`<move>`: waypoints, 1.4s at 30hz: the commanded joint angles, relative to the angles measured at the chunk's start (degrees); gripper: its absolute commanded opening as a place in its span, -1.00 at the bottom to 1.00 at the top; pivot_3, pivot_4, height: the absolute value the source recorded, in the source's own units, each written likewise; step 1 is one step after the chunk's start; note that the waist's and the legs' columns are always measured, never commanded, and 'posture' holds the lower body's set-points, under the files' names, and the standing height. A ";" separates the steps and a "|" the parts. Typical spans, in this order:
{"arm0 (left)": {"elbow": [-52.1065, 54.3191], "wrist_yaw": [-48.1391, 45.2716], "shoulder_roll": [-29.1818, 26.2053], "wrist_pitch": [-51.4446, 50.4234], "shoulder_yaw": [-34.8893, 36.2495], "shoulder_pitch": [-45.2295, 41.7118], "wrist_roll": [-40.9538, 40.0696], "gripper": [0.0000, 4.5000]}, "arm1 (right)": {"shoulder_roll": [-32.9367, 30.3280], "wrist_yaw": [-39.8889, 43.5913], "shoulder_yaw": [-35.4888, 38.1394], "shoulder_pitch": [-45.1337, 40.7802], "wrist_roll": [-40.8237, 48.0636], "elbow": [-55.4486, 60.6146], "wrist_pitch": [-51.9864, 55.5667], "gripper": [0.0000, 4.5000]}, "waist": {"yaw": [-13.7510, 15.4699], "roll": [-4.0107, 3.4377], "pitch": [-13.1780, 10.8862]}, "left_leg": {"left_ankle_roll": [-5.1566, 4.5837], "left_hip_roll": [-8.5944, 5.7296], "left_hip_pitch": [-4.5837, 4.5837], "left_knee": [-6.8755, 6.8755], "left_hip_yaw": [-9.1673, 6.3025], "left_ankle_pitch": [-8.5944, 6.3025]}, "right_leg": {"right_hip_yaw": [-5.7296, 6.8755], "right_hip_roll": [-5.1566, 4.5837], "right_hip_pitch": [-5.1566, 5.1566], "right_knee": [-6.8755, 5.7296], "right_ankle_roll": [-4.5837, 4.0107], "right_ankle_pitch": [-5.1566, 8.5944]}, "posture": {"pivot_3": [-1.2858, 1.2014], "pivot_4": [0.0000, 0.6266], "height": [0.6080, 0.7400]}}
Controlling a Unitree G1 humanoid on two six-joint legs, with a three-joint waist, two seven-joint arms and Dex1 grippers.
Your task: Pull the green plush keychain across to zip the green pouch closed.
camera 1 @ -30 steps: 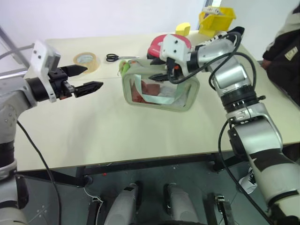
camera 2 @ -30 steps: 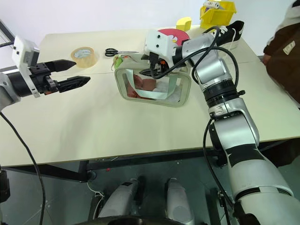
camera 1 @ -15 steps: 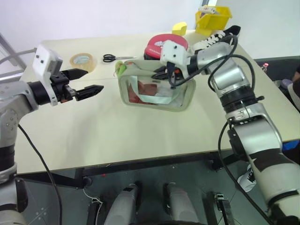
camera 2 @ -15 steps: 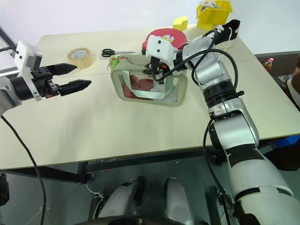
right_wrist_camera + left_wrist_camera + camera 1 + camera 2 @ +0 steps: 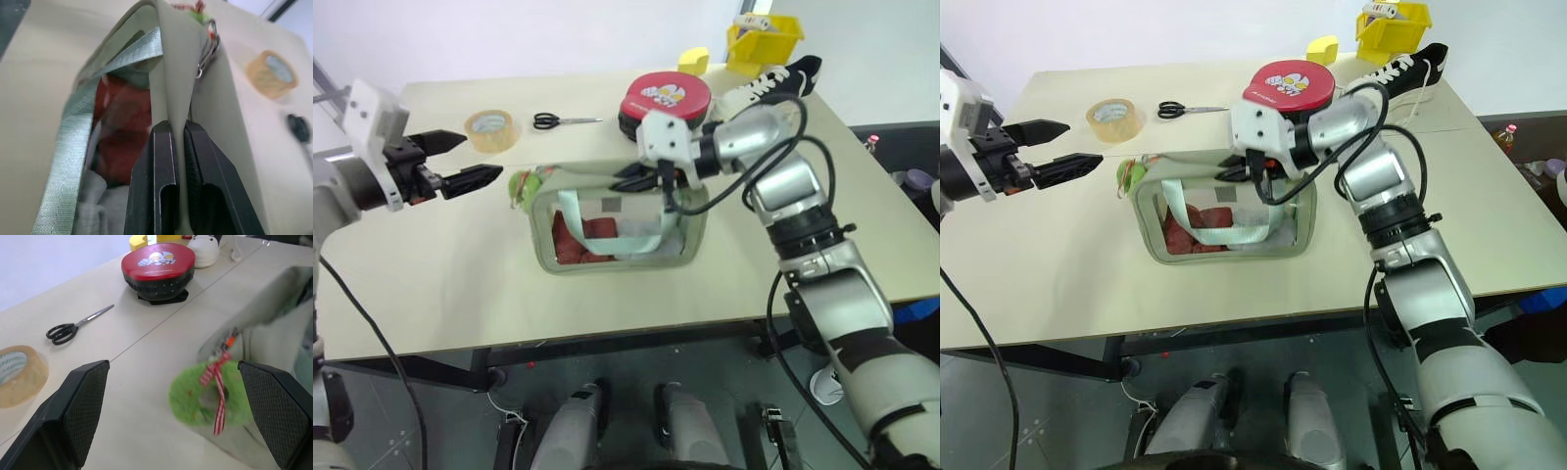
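A cream table carries everything. Near its middle stands the green pouch, upright, its clear window showing red and pale-blue contents and a light webbing strap. The right gripper reaches in from the right and is pinched tight on the pouch's top edge; in the right wrist view the two black fingers squeeze a fold of the sage fabric between them. Behind the pouch sits a round red-and-black case, with a black-and-white sneaker, a yellow bin and a yellow block further back. The left gripper hovers to the left of the pouch, jaws spread wide, holding nothing. A tape roll and black scissors lie behind it. The green plush keychain hangs at the pouch's left end, near the left gripper but apart from it
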State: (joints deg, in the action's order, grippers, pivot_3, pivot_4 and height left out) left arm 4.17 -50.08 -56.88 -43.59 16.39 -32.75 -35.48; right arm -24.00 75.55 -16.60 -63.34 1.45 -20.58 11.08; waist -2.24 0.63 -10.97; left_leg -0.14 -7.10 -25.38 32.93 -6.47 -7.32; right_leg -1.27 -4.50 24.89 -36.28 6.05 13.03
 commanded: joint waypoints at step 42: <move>-16.37 -16.97 1.19 11.91 -11.29 -6.14 12.86 1.00 | -21.68 -8.33 7.20 16.98 14.04 37.53 29.87 -0.99 | -0.05 0.01 0.01 | -0.09 0.02 -0.22 0.06 0.05 -0.05 | -0.04 -0.16 0.09 0.11 -0.32 0.19 | 0.03 -0.52 1.00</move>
State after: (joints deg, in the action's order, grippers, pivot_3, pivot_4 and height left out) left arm -13.25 -66.59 -55.32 -32.19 5.04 -38.62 -23.01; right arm -45.11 67.57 -9.69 -46.12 14.83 14.81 41.54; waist -2.29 0.64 -10.96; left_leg -0.23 -7.08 -25.60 33.00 -6.42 -7.36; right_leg -1.31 -4.66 24.98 -36.17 5.73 13.22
